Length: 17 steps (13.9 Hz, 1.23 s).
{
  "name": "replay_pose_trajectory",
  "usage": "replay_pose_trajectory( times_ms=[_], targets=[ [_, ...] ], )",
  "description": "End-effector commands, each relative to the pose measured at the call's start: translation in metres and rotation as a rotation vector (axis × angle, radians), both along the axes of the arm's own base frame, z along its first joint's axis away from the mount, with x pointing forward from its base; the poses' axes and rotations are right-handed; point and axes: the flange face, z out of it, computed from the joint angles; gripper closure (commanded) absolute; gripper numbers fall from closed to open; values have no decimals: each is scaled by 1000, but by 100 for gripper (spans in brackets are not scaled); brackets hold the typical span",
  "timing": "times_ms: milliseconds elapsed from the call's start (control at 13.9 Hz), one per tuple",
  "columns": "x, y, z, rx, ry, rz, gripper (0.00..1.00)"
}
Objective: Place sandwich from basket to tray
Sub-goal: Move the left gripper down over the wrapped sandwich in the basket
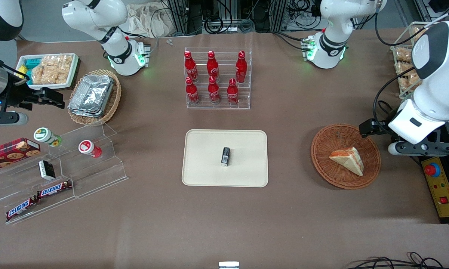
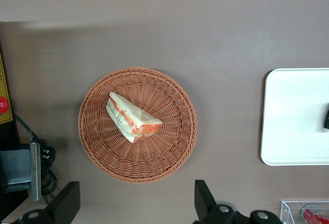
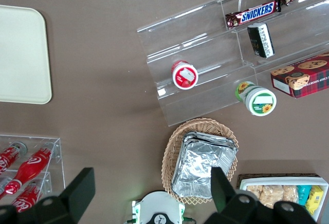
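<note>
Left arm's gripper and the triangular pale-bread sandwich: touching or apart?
Apart. The left wrist view shows the open gripper clear of the sandwich in the wicker basket.

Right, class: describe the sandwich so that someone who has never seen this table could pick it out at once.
Start at the cream tray in the table's middle, then look toward the working arm's end for the round reddish-brown basket. The sandwich lies inside: a pale bread wedge with orange-red filling, the only food there. The open pincer hovers above the basket.

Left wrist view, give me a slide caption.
Open gripper poised above the sandwich in the basket, tray alongside.
</note>
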Motion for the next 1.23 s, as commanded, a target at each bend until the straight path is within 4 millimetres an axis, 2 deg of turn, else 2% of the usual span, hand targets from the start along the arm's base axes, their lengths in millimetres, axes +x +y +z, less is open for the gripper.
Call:
replay_pose_trajectory(
  times_ms=[0, 216, 432, 649, 721, 865, 1009, 1081, 1153],
  targets=[
    [5, -5, 5, 3, -15, 11, 0],
    [5, -7, 2, 14, -9, 5, 0],
    [8, -1, -34, 19, 39, 60, 0],
    [5, 5, -66, 25, -17, 321, 2],
    [4, 11, -79, 60, -29, 404, 6],
    [2, 17, -107, 68, -35, 564, 7],
    [1, 29, -142, 59, -37, 665, 2],
    [3, 41, -154, 51, -52, 705, 1],
    [3, 43, -167, 46, -50, 748, 1]
  ],
)
